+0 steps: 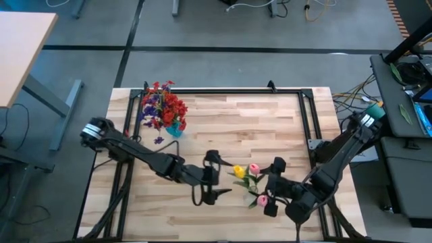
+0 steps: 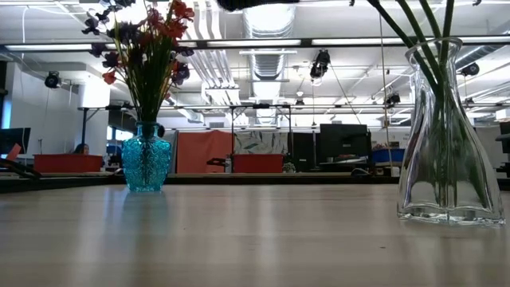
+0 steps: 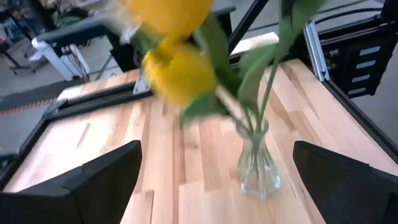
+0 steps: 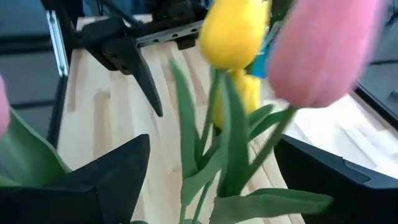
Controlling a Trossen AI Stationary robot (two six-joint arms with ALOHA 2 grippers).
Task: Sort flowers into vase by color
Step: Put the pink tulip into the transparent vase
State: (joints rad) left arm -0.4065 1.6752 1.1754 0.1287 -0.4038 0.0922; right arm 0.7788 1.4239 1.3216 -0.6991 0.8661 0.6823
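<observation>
A clear glass vase stands on the table's near right part, holding yellow tulips and pink tulips on green stems. My right gripper is open, its fingers either side of the stems without touching them. My left gripper is open just left of the bunch, facing the clear vase and the yellow tulips. A blue vase at the far left holds red and purple flowers.
A purple blossom leans out over the wood from the blue vase. Black frame rails run along the table's far, left and right edges. Bare wood lies between the two vases.
</observation>
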